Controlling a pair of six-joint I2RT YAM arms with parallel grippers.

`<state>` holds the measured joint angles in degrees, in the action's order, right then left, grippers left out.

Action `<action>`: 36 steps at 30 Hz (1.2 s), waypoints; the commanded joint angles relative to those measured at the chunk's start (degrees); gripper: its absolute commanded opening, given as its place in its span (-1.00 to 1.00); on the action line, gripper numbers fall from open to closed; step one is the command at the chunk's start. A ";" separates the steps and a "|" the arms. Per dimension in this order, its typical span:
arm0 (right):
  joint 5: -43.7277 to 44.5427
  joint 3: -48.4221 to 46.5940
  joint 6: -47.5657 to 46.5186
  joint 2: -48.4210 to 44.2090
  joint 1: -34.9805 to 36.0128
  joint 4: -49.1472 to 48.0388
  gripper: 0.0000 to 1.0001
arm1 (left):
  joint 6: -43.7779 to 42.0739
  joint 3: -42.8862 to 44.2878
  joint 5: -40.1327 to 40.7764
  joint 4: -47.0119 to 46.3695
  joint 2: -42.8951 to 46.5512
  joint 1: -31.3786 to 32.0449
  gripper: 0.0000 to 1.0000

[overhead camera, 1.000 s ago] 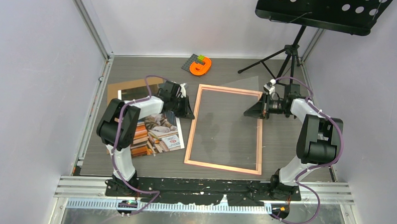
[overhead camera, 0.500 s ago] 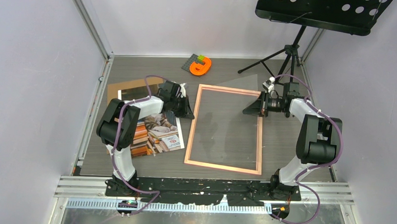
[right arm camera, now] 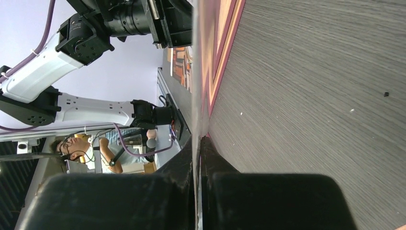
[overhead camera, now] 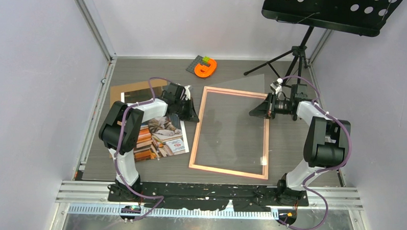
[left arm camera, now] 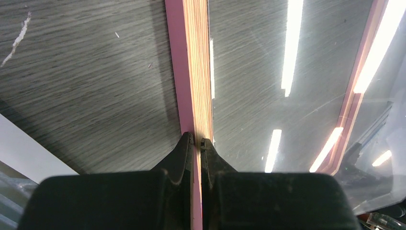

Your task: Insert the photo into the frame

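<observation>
Pink frame (overhead camera: pixel 228 171) laid flat, left rail clamped by left gripper (left arm camera: pixel 197 141), clear pane (right arm camera: pixel 197 72) edge pinched by right gripper (right arm camera: pixel 197 139), photo (overhead camera: pixel 162 136) positioned beside frame.

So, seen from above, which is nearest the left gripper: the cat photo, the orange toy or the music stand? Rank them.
1. The photo, just beside the left gripper, on its left.
2. The orange toy, farther back, slightly right.
3. The music stand, off in the far right corner.
</observation>
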<state>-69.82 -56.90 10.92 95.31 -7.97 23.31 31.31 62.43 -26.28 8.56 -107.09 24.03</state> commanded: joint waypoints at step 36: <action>-3.21 13.97 39.93 -0.88 0.23 -42.16 -0.89 | -1.12 -0.44 3.66 -0.81 0.22 0.78 -1.00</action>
<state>-70.74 -44.31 43.00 96.47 -8.99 -10.15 31.07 62.46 -25.89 8.80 -106.98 23.86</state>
